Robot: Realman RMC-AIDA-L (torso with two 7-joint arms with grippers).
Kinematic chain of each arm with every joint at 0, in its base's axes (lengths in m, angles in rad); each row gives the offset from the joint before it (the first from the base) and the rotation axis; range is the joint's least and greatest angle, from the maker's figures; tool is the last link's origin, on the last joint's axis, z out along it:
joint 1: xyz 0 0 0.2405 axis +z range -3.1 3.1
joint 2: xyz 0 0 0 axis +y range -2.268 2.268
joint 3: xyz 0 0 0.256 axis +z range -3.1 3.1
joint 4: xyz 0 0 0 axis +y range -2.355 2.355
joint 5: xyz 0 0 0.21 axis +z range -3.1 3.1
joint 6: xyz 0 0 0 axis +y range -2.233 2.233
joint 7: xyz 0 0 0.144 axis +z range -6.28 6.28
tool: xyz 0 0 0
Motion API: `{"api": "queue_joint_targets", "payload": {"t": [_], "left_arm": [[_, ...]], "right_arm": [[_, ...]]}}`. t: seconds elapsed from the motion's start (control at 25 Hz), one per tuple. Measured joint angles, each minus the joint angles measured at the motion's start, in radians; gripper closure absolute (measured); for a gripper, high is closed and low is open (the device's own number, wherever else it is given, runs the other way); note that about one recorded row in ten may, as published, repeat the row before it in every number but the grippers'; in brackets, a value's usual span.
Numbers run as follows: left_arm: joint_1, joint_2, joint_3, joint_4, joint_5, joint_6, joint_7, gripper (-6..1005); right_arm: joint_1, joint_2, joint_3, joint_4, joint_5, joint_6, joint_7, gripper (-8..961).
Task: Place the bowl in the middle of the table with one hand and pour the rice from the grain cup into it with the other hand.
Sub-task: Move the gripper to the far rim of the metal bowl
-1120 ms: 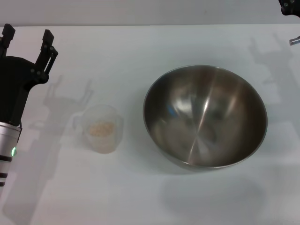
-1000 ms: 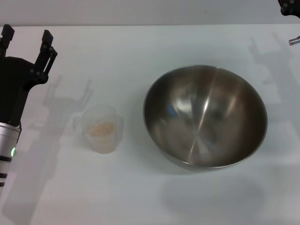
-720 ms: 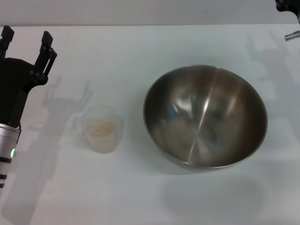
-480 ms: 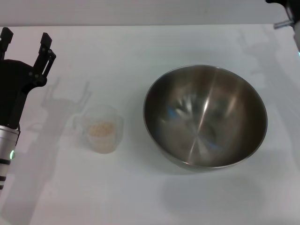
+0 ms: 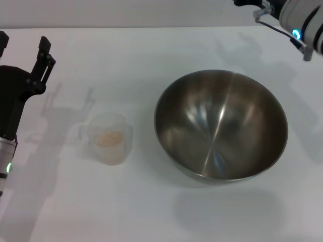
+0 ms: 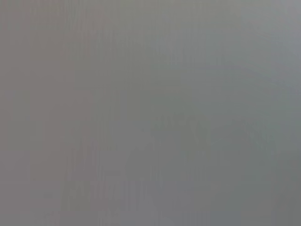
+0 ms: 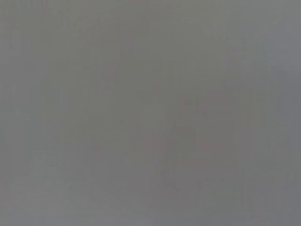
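Note:
The steel bowl [image 5: 220, 126] stands upright on the white table [image 5: 151, 55], right of the middle. It holds nothing. The frosted grain cup [image 5: 112, 153] stands to its left, apart from it, with a small heap of rice [image 5: 108, 137] inside. My left gripper [image 5: 22, 45] is open and empty at the table's far left, well apart from the cup. My right arm [image 5: 303, 20] reaches in at the top right, beyond the bowl. Only a black sliver of the right gripper [image 5: 250, 2] shows at the top edge. Both wrist views show only plain grey.
The table's far edge [image 5: 151, 26] runs across the top of the head view. Bare white tabletop lies in front of the cup and the bowl and between them.
My right arm has swung in from the top right corner toward the left, along the table's far side. My left gripper has drifted slightly left. The bowl and the cup have not moved.

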Motion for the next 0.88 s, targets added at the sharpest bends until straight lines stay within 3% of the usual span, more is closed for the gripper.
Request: {"api": "queue_joint_targets", "payload": {"t": [0.04, 0.16, 0.2, 0.24, 0.36, 0.4, 0.44, 0.6, 0.88], "left_arm": [[0.000, 0.000, 0.000, 0.000, 0.000, 0.000, 0.000, 198], [0.000, 0.000, -0.001, 0.001, -0.001, 0.000, 0.000, 198], [0.000, 0.000, -0.001, 0.001, -0.001, 0.000, 0.000, 199], [0.000, 0.000, -0.005, 0.002, -0.002, 0.000, 0.000, 199], [0.000, 0.000, -0.005, 0.002, -0.002, 0.000, 0.000, 200], [0.001, 0.000, -0.011, 0.006, -0.003, 0.000, 0.000, 200], [0.001, 0.000, -0.011, 0.006, -0.003, 0.000, 0.000, 200], [0.001, -0.001, -0.012, 0.013, -0.004, 0.003, 0.000, 201], [-0.002, -0.001, -0.013, 0.014, -0.003, 0.005, 0.000, 203]], "right_arm": [[0.000, 0.000, 0.000, 0.000, 0.000, 0.000, 0.000, 275], [0.029, -0.004, 0.092, -0.181, 0.030, 0.374, -0.001, 276], [0.073, -0.007, 0.166, -0.253, 0.060, 0.590, -0.005, 276], [0.073, -0.007, 0.166, -0.253, 0.060, 0.590, -0.005, 276], [0.162, -0.012, 0.279, -0.293, 0.086, 0.858, -0.019, 276], [0.224, -0.014, 0.346, -0.273, 0.087, 0.987, -0.042, 276], [0.224, -0.014, 0.346, -0.273, 0.087, 0.987, -0.042, 276], [0.334, -0.020, 0.458, -0.120, 0.075, 1.146, -0.124, 277], [0.382, -0.031, 0.490, 0.038, 0.075, 1.170, -0.246, 277]]}}
